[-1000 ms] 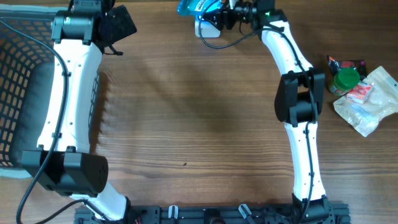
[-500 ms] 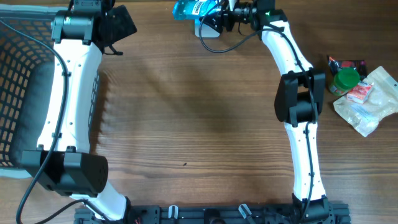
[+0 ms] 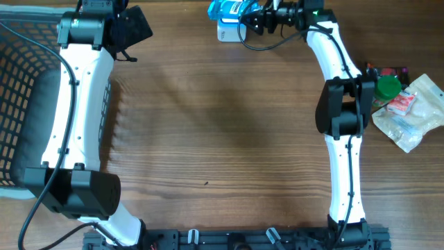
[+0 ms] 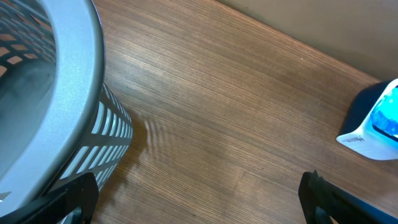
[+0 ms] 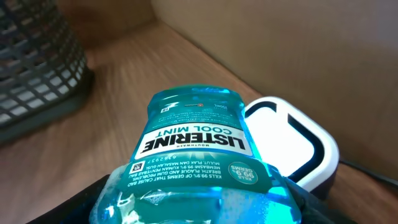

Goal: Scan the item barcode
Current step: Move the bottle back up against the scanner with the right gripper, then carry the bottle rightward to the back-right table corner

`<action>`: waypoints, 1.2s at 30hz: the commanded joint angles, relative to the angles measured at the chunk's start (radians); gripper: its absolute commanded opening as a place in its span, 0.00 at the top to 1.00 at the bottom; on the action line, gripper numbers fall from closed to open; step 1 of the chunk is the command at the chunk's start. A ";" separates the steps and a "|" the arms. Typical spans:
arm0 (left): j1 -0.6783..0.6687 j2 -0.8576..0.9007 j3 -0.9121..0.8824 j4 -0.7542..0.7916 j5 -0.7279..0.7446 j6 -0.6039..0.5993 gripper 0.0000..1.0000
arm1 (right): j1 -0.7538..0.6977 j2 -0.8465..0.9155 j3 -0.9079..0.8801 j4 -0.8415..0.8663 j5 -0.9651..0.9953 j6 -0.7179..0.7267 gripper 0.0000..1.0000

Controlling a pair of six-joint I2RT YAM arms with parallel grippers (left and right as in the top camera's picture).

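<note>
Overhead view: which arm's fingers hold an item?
The right gripper, gripping the blue Listerine mouthwash bottle by the white scanner; the left gripper stands open, empty, beside the grey basket.

The wooden table (image 3: 222, 125) carries a white scanner (image 3: 225, 32) at its far edge. Well left of the scanner stands a mesh basket (image 3: 21, 104). Well to the right of it lie a green-capped jar (image 3: 388, 87), a dark packet (image 3: 392, 71) and a clear bag (image 3: 409, 118).

Top of mouthwash bottle (image 5: 194, 162) cut off below; scanner (image 5: 300, 142) partly hidden behind it; basket (image 3: 17, 90) cropped at left edge
</note>
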 commanded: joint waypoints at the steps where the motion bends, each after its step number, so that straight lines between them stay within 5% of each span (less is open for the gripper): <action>1: 0.003 -0.011 -0.005 -0.001 0.009 0.005 0.00 | 0.005 -0.135 0.031 -0.023 -0.007 0.068 0.21; 20: 0.003 -0.011 -0.005 -0.001 0.009 0.005 0.00 | 0.003 -0.718 0.031 -0.712 0.995 0.165 0.29; 26: 0.003 -0.011 -0.005 -0.001 0.009 0.005 0.00 | -0.035 -0.705 0.031 -0.758 1.339 0.203 0.28; 36: 0.003 -0.011 -0.005 -0.001 0.009 0.005 0.00 | -0.310 -0.637 0.031 -0.592 1.315 0.225 0.27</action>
